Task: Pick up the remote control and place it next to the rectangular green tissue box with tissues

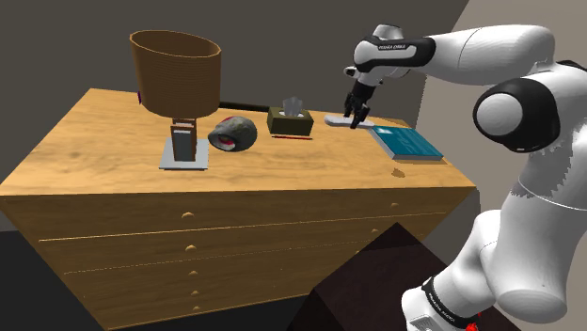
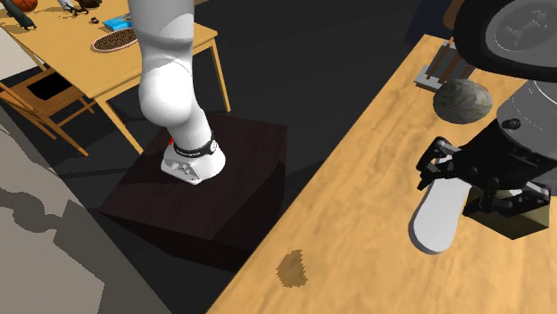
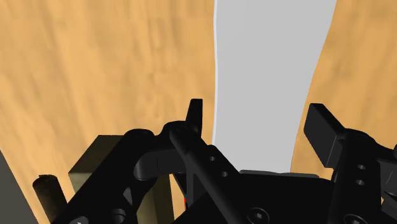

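Note:
The remote control (image 1: 339,120) is a plain pale grey slab lying flat on the wooden dresser top (image 1: 103,155), a short gap to the shoulder view's right of the olive-green tissue box (image 1: 290,119) with a tissue sticking up. My gripper (image 1: 356,118) points down over the remote's end away from the box. In the wrist view the remote (image 3: 270,76) runs between the fingers of the gripper (image 3: 261,122), which stand apart on either side without clasping it. A corner of the tissue box (image 3: 95,159) shows beside the hand. The second exterior view has the remote (image 2: 436,218) below the gripper (image 2: 460,189).
A teal book (image 1: 406,143) lies just right of the remote. Left of the tissue box sit a grey rounded object (image 1: 232,133) and a lamp (image 1: 176,70) with a brown shade. A red pencil (image 1: 292,137) lies before the box. The dark stand (image 2: 205,187) is beside the dresser.

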Robot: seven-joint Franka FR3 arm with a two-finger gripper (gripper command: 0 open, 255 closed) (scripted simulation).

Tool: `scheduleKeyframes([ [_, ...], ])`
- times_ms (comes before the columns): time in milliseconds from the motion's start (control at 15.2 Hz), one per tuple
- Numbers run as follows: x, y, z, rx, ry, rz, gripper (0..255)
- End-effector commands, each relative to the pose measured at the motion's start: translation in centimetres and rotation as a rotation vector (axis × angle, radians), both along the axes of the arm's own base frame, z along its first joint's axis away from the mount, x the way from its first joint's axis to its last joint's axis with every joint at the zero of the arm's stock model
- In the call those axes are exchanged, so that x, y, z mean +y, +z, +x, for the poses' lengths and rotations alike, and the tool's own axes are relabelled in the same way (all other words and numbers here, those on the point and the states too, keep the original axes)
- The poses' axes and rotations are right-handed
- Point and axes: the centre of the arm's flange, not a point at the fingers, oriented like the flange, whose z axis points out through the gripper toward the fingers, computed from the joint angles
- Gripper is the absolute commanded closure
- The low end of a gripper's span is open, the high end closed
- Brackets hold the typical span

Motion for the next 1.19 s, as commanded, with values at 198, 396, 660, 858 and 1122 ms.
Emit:
scheduleKeyframes([
  [198, 0.0, -2.7, 0.0, -0.001, 0.000, 0.000, 255],
  [396, 0.0, -4.3, 0.0, -0.001, 0.000, 0.000, 255],
  [660, 0.0, -6.4, 0.0, -0.001, 0.000, 0.000, 255],
  [858, 0.0, -8.0, 0.0, -0.001, 0.000, 0.000, 255],
  [1122, 0.0, -10.1, 0.0, -0.001, 0.000, 0.000, 255],
])
